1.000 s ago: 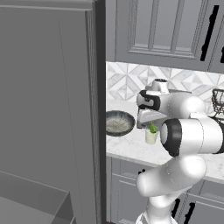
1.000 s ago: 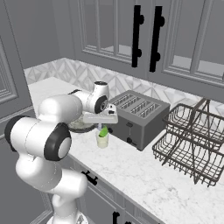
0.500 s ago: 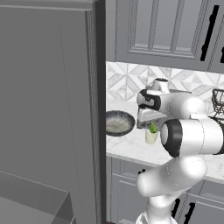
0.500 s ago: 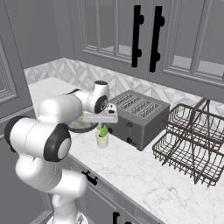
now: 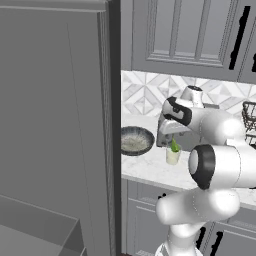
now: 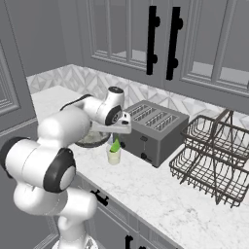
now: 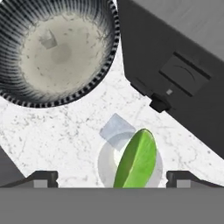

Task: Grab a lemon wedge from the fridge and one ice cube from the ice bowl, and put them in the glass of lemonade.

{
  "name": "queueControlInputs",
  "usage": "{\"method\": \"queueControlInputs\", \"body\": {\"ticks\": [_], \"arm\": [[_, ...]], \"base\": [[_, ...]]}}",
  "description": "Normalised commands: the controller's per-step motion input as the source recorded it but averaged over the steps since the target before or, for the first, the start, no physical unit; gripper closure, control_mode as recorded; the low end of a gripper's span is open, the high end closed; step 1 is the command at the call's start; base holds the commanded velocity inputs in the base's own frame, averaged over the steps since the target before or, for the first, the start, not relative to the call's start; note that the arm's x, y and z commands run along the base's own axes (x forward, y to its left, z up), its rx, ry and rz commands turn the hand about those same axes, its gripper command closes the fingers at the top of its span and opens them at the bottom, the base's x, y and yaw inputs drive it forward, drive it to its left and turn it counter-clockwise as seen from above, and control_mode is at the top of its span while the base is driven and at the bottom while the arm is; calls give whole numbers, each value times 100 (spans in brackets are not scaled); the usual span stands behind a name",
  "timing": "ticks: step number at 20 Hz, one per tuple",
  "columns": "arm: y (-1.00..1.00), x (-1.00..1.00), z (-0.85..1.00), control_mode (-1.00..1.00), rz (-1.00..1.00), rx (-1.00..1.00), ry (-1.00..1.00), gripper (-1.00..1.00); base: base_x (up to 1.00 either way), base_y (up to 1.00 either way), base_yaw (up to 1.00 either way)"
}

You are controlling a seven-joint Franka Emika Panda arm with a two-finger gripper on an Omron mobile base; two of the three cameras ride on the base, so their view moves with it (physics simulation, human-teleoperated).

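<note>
No text, label, brand or number can be read anywhere. The surfaces are plain. Nothing carries a legible sign.

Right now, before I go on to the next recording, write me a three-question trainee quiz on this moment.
1. True or false: the lemon wedge sits in the glass of lemonade.
2. Which thing stands beside the glass on the side away from the ice bowl? A) the toaster B) the wire basket C) the fridge
3. Fill in: the gripper above the glass has its jaws ____.

Key: 1 true; 2 A; 3 open. In the hand view a pale ice cube lies at the glass rim next to the wedge, and another cube is in the bowl.
</note>
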Motion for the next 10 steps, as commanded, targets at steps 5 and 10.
{"method": "queueControlInputs", "body": {"ticks": [5, 10], "arm": [[52, -2, 18, -100, -1, 0, -9, -100], [57, 0, 23, -100, -1, 0, -4, -100]], "base": [[0, 0, 0], [0, 0, 0]]}}
